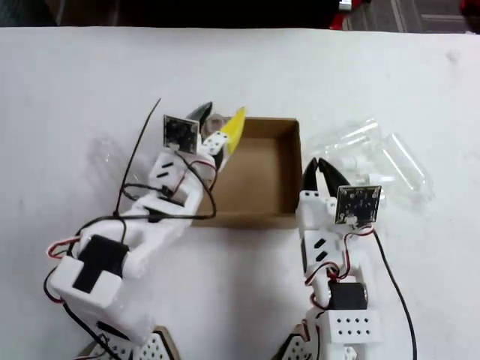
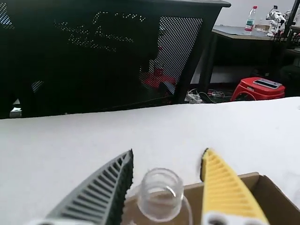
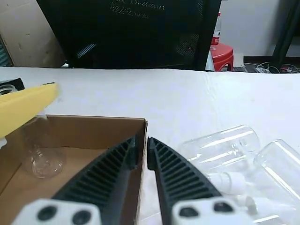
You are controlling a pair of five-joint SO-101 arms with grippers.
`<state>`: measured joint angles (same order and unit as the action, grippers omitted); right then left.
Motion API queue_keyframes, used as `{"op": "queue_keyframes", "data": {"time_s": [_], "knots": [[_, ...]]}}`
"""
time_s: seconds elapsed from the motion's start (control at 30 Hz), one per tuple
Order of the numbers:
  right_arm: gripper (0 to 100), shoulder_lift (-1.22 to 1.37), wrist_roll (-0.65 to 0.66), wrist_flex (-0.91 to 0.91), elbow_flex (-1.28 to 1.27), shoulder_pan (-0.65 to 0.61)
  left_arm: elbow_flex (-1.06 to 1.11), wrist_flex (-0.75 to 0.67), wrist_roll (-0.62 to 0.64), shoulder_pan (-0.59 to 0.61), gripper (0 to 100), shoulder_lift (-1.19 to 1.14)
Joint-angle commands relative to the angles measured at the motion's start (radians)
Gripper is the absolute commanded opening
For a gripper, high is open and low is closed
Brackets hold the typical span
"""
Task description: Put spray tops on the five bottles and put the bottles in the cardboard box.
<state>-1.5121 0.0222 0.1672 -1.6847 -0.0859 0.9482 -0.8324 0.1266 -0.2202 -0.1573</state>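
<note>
Bottle [image 2: 161,194] clear glossy plastic, smooth; loose bottles [image 1: 382,161] same clear shiny plastic; box [image 1: 259,176] brown cardboard, matt, slightly rough; table [image 1: 240,67] white, matt, smooth; left gripper [image 2: 168,154] ribbed matt plastic fingers; right gripper [image 3: 143,139] ribbed matt black plastic, white smooth plastic body.

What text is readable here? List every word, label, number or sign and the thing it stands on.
Nothing here can be read as text.
Label on the drink bottle in the room behind, left wrist view: too small to read.
Label on the bottle behind the red stool, right wrist view: blurred.
Cardboard box and clear bottles: no print visible.
</note>
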Motion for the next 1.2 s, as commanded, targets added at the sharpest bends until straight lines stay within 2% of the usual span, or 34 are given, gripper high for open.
{"op": "queue_keyframes", "data": {"time_s": [0.0, 0.17, 0.3, 0.43, 0.57, 0.73, 0.8, 0.87, 0.97, 1.17], "knots": [[2.2, 0.004, -0.002, -0.027, -0.009, 0.008, 0.028, -0.008, 0.015, 0.015, 22, 0.107], [2.2, 0.004, -0.002, -0.027, -0.009, 0.008, 0.058, 0.0, 0.02, 0.015, 22, 0.191], [2.2, 0.004, -0.002, -0.027, -0.009, 0.008, 0.046, 0.11, 0.023, 0.015, 22, 0.278], [2.2, 0.004, -0.002, -0.027, -0.009, 0.008, 0.048, 0.238, 0.023, 0.016, 22, 0.464], [2.2, 0.004, -0.002, -0.027, -0.009, 0.008, 0.018, 0.509, 0.025, 0.021, 22, 0.708], [2.2, 0.004, -0.002, -0.027, -0.009, 0.007, -0.189, 1.114, 0.087, 0.097, 22, 0.946], [2.2, 0.004, -0.002, -0.027, -0.009, 0.007, -0.313, 1.356, 0.086, 0.154, 22, 0.958], [2.2, 0.004, -0.002, -0.027, -0.009, 0.007, -0.414, 1.54, 0.086, 0.22, 22, 0.958], [2.2, 0.004, -0.002, -0.027, -0.009, 0.007, -0.494, 1.703, 0.084, 0.295, 22, 0.958], [2.2, 0.004, -0.002, -0.027, -0.009, 0.007, -0.47, 1.854, 0.091, 0.414, 22, 0.96]]}}
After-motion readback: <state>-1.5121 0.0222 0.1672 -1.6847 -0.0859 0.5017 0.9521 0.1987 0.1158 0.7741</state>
